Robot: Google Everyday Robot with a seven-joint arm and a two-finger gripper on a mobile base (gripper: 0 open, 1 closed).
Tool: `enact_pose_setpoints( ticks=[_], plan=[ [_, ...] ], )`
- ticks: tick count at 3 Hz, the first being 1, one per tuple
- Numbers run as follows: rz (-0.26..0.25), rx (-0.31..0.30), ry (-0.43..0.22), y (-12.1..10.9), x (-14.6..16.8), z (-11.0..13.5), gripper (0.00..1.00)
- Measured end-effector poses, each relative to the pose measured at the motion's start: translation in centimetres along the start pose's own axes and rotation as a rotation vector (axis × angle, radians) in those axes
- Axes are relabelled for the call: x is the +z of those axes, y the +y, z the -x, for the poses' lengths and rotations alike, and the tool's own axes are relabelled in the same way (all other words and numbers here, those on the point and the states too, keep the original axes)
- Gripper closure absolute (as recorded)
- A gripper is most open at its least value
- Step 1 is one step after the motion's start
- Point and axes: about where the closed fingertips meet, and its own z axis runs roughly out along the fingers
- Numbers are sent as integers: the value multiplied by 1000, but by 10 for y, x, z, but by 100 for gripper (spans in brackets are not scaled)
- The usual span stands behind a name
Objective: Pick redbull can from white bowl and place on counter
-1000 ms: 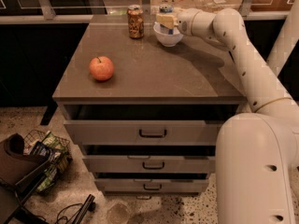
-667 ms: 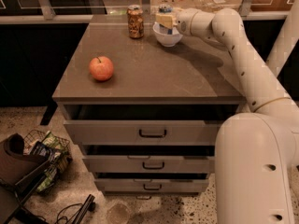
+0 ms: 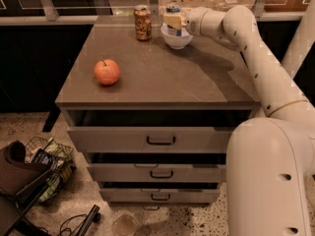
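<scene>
One grasp in hand: my gripper (image 3: 173, 21) at the slim blue-and-silver redbull can (image 3: 173, 8) in the round white bowl (image 3: 176, 41), one o'clock, closure I cannot tell; next, lift clear.

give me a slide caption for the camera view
Gripper at the redbull can in the white bowl on the counter.

No text is legible, even on the redbull can (image 3: 173, 8) beside the jaws.
</scene>
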Motion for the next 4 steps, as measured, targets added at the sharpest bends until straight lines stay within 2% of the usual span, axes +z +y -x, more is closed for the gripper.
enact_pose_setpoints(
  ticks=[2,3,4],
  plan=[
    [16,-39,-23,4,-28,51,100],
    [-1,-62,-45,1,-52,78,100],
    [-31,-78,-47,-3,-83,94,100]
  ],
)
